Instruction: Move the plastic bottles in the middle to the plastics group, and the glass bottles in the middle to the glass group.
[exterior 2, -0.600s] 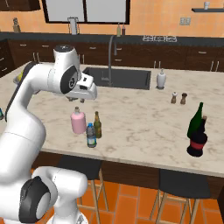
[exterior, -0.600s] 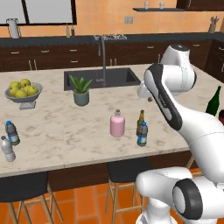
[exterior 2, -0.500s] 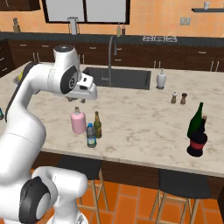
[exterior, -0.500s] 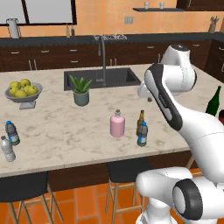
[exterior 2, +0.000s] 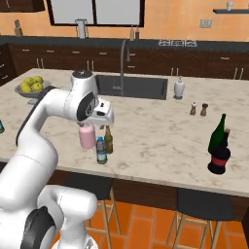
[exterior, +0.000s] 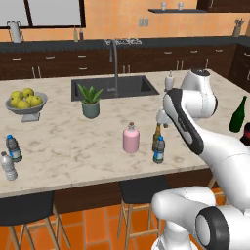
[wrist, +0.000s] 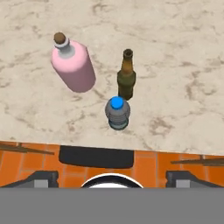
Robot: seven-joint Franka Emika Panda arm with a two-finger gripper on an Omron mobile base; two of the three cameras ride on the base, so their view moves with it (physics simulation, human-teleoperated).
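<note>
I find the small water bottle (wrist: pixel 117 113) upright at the counter's (exterior: pixel 73 146) near edge, just beside the amber bottle (wrist: pixel 126 76); the pink bottle (wrist: pixel 73 65) stands left of both (all three apart from the tool). My tool (wrist: pixel 112 175) hangs above them, fingers spread wide, pinching nothing.

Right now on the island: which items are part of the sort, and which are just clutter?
Part of the sort:
- water bottle, pink bottle, amber bottle in the middle
- plastics group
- green wine bottle of the glass group

Clutter:
- fruit bowl
- potted plant
- soap dispenser
- two shakers
</note>
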